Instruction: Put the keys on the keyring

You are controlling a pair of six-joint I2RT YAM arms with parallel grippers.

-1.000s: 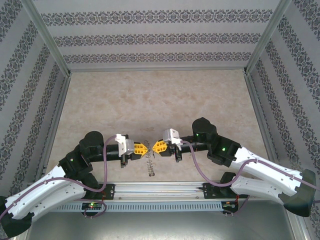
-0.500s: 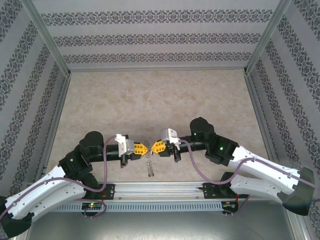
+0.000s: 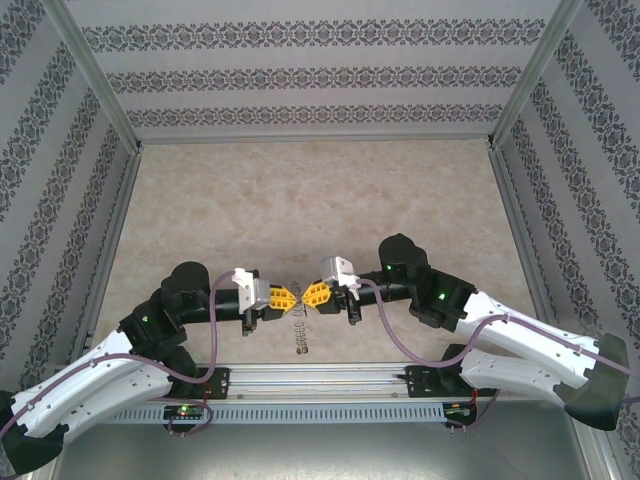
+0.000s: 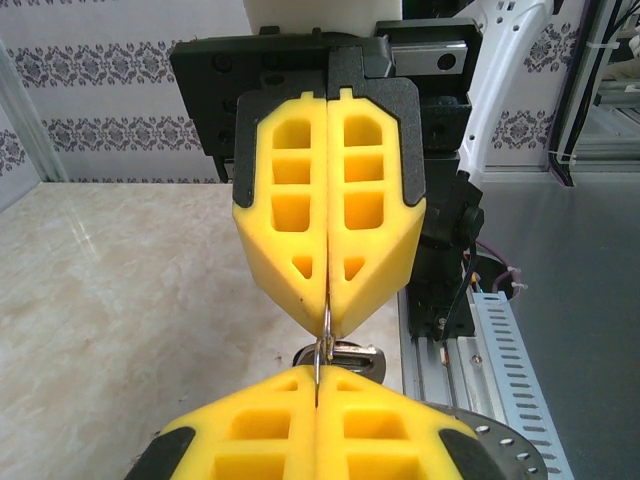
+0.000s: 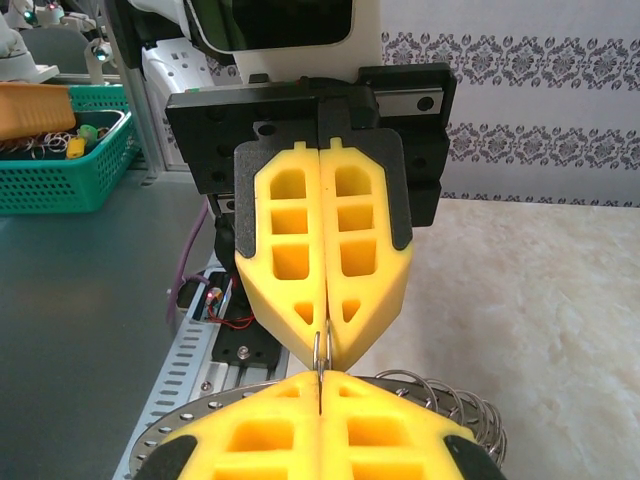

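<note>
Right arm (image 3: 440,297) crept left; both jaws pinch keyring (image 5: 450,400); right wrist shows loops.

A beige marbled tabletop (image 3: 320,200) fills the middle of the top view, closed in by patterned wallpaper walls (image 3: 320,75) and aluminium posts (image 3: 95,75). A perforated metal strip (image 3: 320,412) runs along the bottom edge. At the upper left of the right wrist view, a green mesh basket (image 5: 70,180) of small oddments stands on a grey surface (image 5: 80,330), with an orange object (image 5: 35,108) lying on top.
</note>
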